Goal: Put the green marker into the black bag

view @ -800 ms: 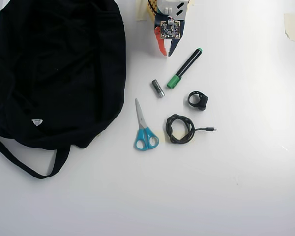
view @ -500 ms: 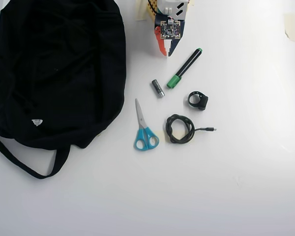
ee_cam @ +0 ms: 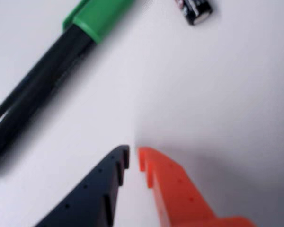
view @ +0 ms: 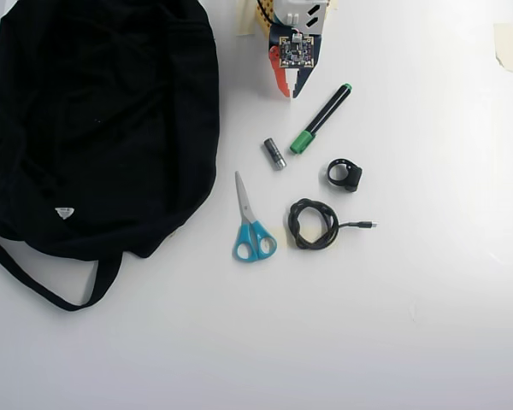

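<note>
The green marker (view: 321, 118) lies slantwise on the white table, green cap toward the lower left; in the wrist view its black barrel and green cap (ee_cam: 61, 52) cross the upper left. The black bag (view: 94, 128) sprawls over the left side of the overhead view, strap trailing below it. My gripper (view: 290, 94) hangs at the top centre, just left of the marker's upper end. Its dark blue and orange fingertips (ee_cam: 134, 157) nearly touch, with nothing between them.
A short grey metal cylinder (view: 274, 154) lies left of the marker's cap and shows at the wrist view's top (ee_cam: 194, 9). Blue-handled scissors (view: 250, 224), a coiled black cable (view: 315, 224) and a small black ring part (view: 344, 174) lie lower down.
</note>
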Robot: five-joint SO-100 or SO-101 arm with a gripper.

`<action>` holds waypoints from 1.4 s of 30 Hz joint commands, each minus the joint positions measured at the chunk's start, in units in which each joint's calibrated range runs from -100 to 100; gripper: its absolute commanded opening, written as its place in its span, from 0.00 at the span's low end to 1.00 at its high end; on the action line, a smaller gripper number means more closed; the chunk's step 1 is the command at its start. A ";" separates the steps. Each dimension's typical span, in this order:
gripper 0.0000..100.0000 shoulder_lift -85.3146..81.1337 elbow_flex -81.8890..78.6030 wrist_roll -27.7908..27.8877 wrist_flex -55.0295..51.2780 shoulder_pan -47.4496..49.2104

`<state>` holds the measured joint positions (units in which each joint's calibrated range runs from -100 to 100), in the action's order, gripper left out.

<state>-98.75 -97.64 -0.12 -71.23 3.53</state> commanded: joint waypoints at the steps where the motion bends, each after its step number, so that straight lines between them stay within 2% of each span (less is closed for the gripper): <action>1: 0.02 -0.50 -1.64 -0.24 -1.81 -0.01; 42: 0.02 -0.50 -1.64 -0.24 -1.81 -0.39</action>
<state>-98.75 -97.64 -0.12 -71.23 3.53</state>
